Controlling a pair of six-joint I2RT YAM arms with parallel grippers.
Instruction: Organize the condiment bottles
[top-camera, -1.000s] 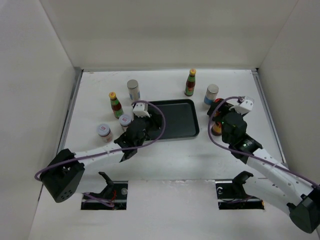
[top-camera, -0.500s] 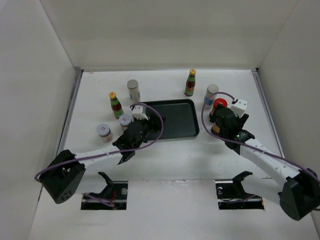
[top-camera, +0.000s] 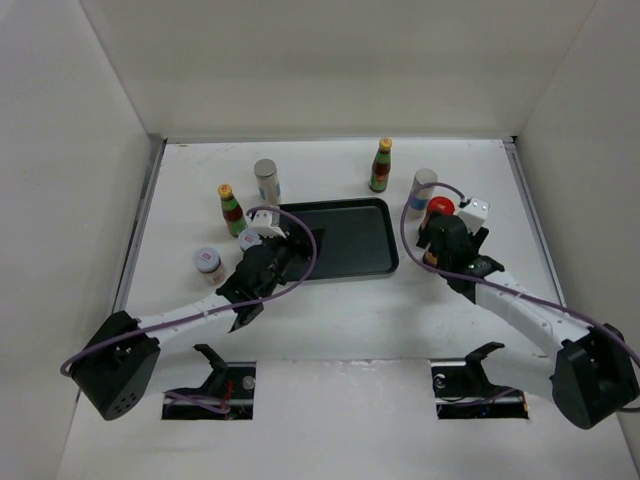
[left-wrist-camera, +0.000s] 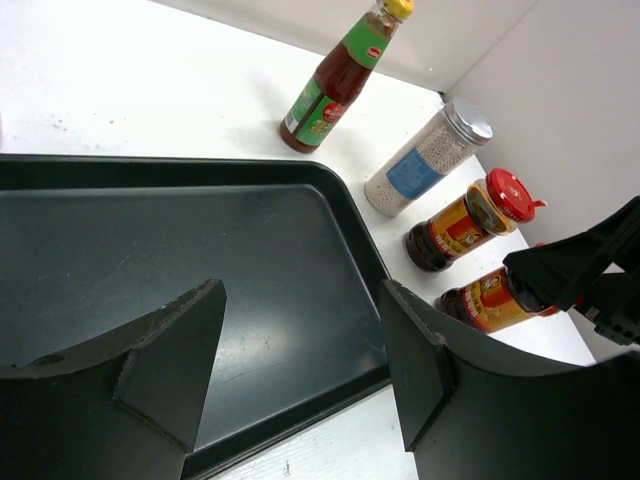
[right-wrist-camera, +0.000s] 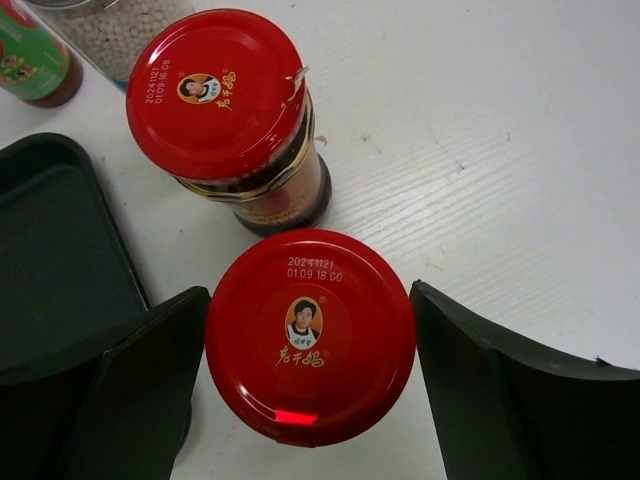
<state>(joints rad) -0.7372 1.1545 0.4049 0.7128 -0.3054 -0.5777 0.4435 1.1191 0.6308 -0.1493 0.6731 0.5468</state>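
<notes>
The right end effector (right-wrist-camera: 310, 350) has moved down in the last second and is now released, one finger on each side of the nearer round red-lidded glass jar of dark sauce (right-wrist-camera: 310, 335), which stands upright on the white counter (right-wrist-camera: 520, 150) between them, not yet squeezed. A second red-lidded jar (right-wrist-camera: 220, 95) stands just beyond the fingers, so I judge the closing needs care. The left end effector (left-wrist-camera: 298, 300), also released and empty, has drawn back a little above the black rectangular tray (left-wrist-camera: 150, 250).

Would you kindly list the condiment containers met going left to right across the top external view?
First the pink-lidded jar, left yellow-capped bottle, left grey-capped shaker, right yellow-capped bottle, right grey-capped shaker, red-lidded jar.
</notes>
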